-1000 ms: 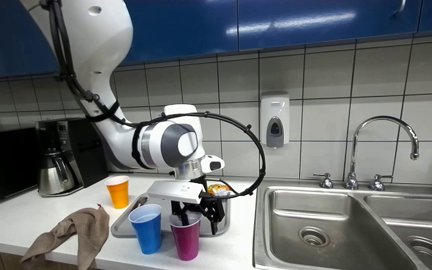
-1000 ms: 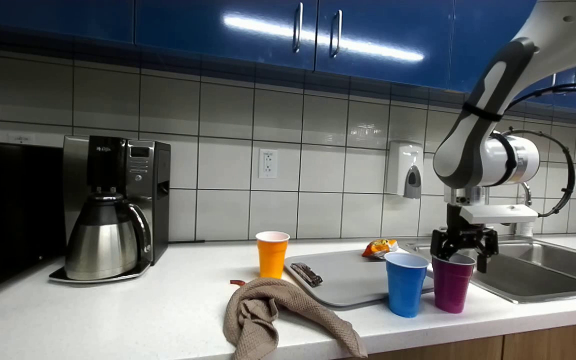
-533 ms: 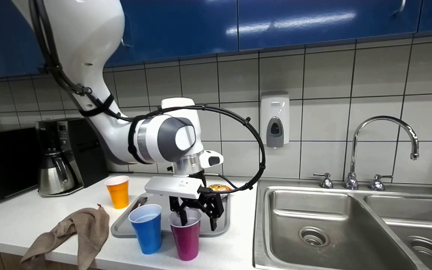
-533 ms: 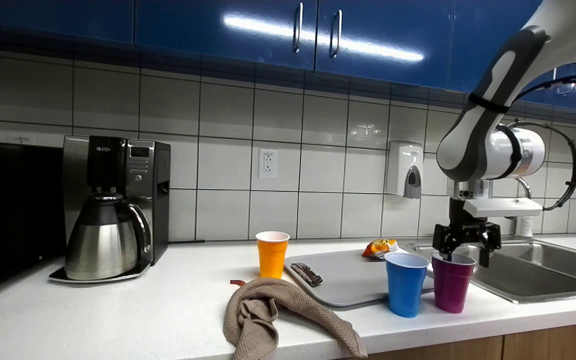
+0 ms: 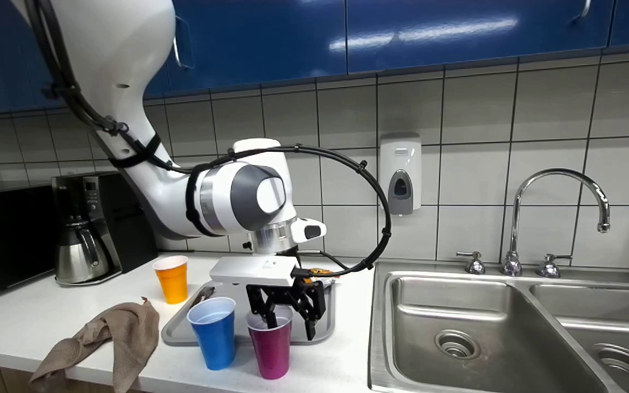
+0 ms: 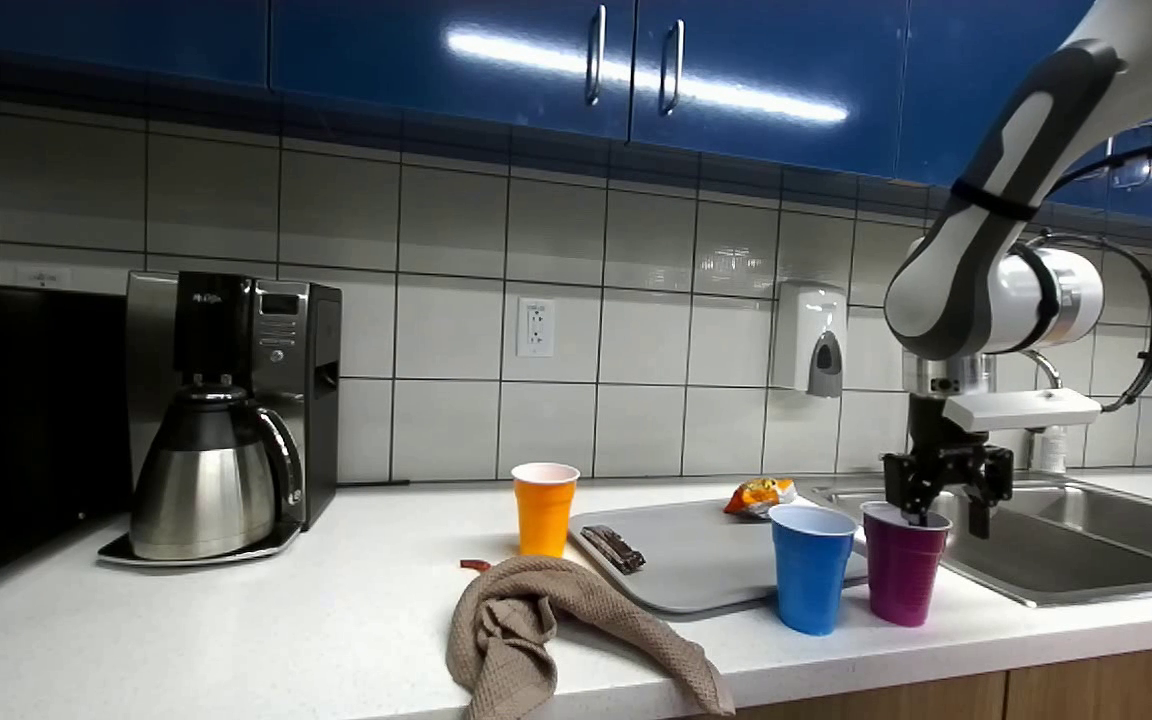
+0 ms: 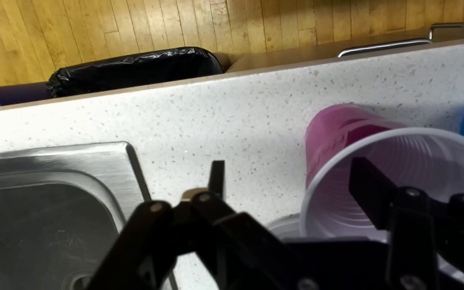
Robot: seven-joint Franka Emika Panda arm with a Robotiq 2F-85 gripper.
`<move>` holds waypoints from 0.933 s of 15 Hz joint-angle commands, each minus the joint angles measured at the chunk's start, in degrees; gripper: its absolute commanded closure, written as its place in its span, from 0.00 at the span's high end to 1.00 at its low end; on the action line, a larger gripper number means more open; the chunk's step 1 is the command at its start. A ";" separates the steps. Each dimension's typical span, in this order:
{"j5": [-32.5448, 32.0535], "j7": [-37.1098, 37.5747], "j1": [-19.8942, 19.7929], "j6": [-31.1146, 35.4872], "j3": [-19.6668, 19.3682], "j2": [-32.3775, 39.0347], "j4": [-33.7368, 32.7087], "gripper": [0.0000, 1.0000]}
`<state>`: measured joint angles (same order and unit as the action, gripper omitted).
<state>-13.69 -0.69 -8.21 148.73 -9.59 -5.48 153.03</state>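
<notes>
A magenta cup with a white inside (image 5: 272, 353) stands upright on the counter; it also shows in an exterior view (image 6: 906, 572) and in the wrist view (image 7: 332, 127). My gripper (image 5: 291, 328) is open above it, holding nothing. It also shows in an exterior view (image 6: 950, 522) and the wrist view (image 7: 290, 175). One finger is over or just inside the cup's mouth; the other is outside, on the sink side. Whether a finger touches the rim, I cannot tell. A blue cup (image 5: 213, 335) stands upright beside the magenta cup. An orange cup (image 6: 544, 512) stands farther off.
A grey tray (image 6: 696, 565) lies behind the cups, bearing a dark wrapped bar (image 6: 613, 549) and an orange snack bag (image 6: 761, 495). A brown towel (image 5: 129, 333) hangs over the counter edge. The steel sink (image 7: 107, 155), faucet (image 5: 515, 218) and coffee maker (image 6: 291, 420) flank the area.
In an exterior view my gripper and arm have shifted right; in an exterior view the arm has risen slightly. The finger still sits at the magenta cup's mouth. The cups have not moved.
</notes>
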 commanded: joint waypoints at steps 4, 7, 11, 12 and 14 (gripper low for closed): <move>-2.16 0.69 -0.90 -1.10 0.76 -1.23 0.88 0.27; -1.59 0.63 -0.71 -1.28 0.82 -0.98 0.96 0.05; -1.16 0.04 -0.55 -1.33 0.88 -1.42 1.10 0.01; -1.14 -0.01 -0.54 -1.36 0.89 -1.52 1.08 0.02; -0.98 -0.25 -0.49 -1.41 0.90 -1.75 1.07 0.02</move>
<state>-14.15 -0.69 -8.15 148.69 -9.46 -5.71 153.58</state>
